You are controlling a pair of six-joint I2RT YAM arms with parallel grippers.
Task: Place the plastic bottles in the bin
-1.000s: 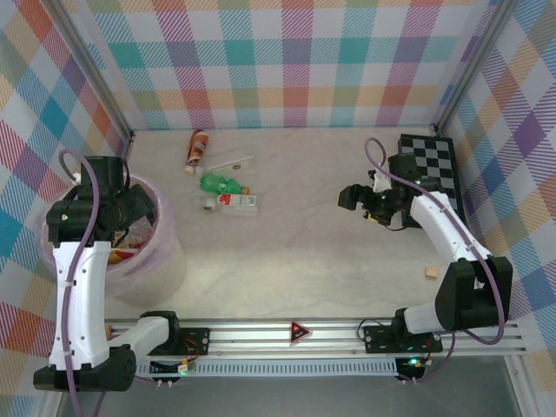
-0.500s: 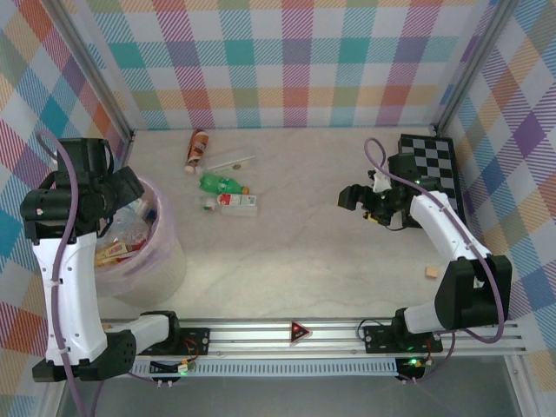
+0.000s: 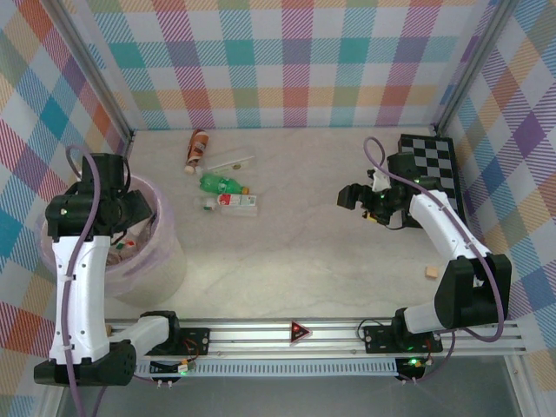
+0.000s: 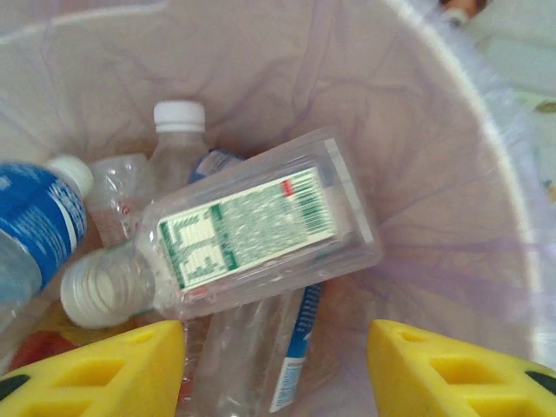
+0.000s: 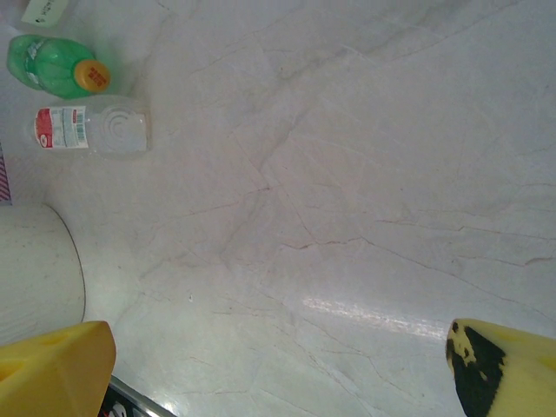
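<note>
Left hand [image 4: 276, 369] above bin [image 4: 460, 174], bottles [image 4: 261, 230] piled inside, checkerboard [image 3: 432, 165] near right hand [image 3: 349, 199]

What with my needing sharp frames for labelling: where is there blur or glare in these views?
Left wrist: soft throughout, the clear labelled bottle smeared, the blue-labelled bottle at the left edge blurrier; right wrist: a glare streak on the table, the green bottle slightly soft; top external: evenly lit and sharp.
</note>
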